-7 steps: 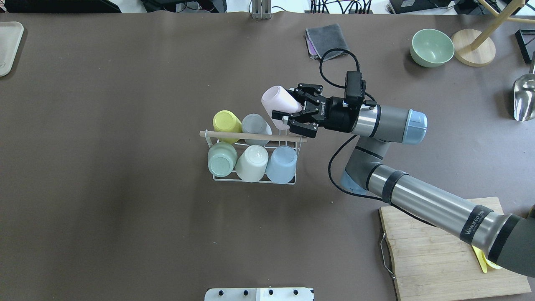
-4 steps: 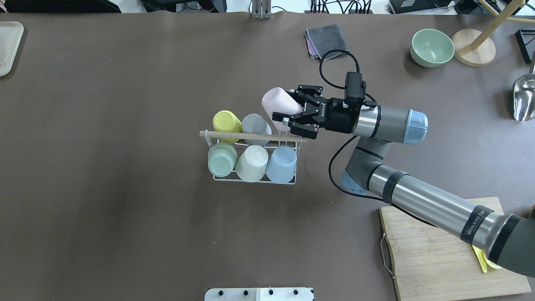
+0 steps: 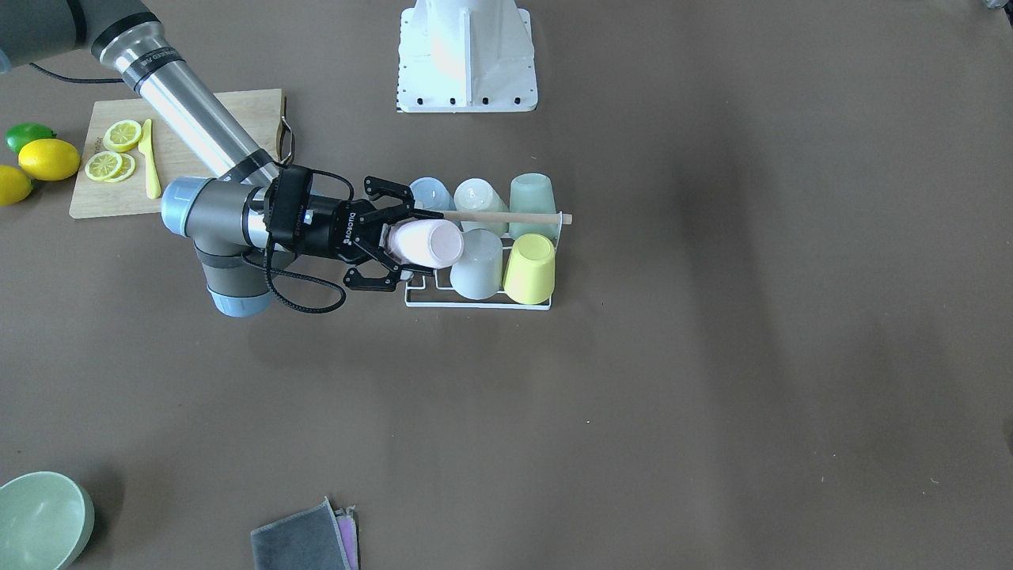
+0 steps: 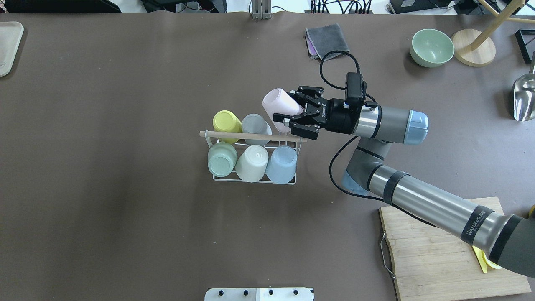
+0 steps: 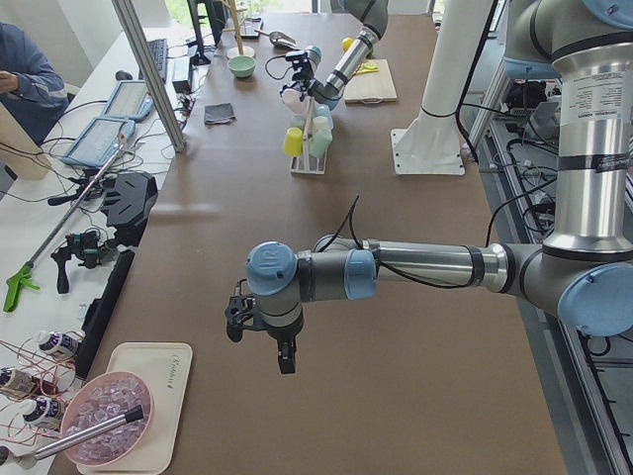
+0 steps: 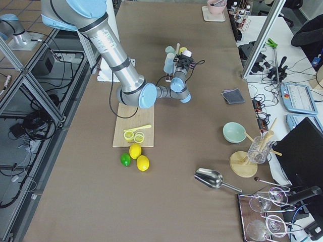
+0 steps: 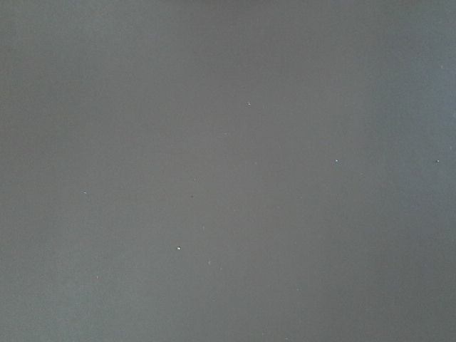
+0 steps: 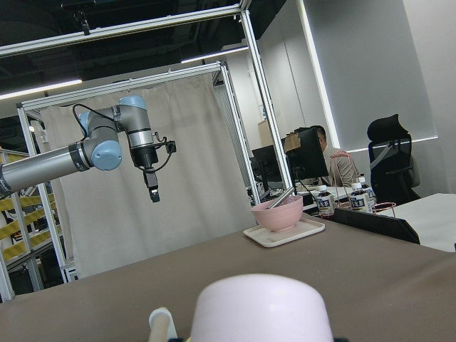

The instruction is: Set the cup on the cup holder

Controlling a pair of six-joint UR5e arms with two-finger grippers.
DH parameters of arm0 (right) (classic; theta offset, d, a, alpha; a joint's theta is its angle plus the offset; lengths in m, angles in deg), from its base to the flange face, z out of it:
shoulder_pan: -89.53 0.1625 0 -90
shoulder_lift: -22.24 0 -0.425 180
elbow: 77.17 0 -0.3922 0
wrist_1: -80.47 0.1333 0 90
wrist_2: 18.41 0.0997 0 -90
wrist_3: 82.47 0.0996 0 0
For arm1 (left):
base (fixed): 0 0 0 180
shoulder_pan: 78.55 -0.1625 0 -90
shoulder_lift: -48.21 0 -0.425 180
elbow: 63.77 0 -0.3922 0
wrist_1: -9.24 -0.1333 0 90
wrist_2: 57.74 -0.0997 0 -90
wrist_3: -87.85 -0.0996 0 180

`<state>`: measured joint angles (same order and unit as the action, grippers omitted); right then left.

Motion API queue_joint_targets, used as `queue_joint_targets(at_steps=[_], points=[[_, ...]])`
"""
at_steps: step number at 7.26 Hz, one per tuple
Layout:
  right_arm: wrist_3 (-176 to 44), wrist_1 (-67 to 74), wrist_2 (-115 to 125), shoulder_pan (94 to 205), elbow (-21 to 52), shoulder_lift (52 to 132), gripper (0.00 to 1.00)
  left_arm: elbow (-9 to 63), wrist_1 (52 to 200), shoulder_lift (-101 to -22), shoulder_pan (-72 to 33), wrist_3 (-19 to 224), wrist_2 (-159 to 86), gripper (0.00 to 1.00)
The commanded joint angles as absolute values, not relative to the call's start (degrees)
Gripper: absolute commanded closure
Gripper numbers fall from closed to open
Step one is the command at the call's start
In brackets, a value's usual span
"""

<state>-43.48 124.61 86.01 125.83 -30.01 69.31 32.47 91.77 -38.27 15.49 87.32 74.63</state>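
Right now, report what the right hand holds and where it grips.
Right hand holds the pink cup by its sides, near the open end.

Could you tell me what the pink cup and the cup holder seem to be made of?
The pink cup looks like matte plastic: opaque pastel wall, soft sheen only. The cup holder seems thin white-coated metal wire, judging by its slim bent frame; its top rod looks like pale bare wood.

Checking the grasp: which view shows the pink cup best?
Exterior front-facing: the pink cup shows clearly, tilted in the right claw, by the cup holder. Overhead shows it with the claw over one end. Right wrist cuts it off at the frame's bottom; both side views show it tiny.
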Motion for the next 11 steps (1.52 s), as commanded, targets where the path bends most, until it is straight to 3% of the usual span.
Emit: queue_joint_targets(at_steps=[1, 8, 11], points=[[-42.4, 124.9, 86.1, 125.9, -29.9, 69.3, 0.0, 32.5, 91.8, -38.3, 15.5, 87.3, 74.6, 0.02], [-42.0, 124.2, 85.8, 132.0, -28.8, 69.0, 0.0, 32.5, 91.8, -38.3, 15.5, 87.3, 74.6, 0.02], [-42.0, 106.6, 85.8, 140.9, -23.6, 69.1, 0.0, 32.5, 91.7, -38.2, 15.5, 87.3, 74.6, 0.02]])
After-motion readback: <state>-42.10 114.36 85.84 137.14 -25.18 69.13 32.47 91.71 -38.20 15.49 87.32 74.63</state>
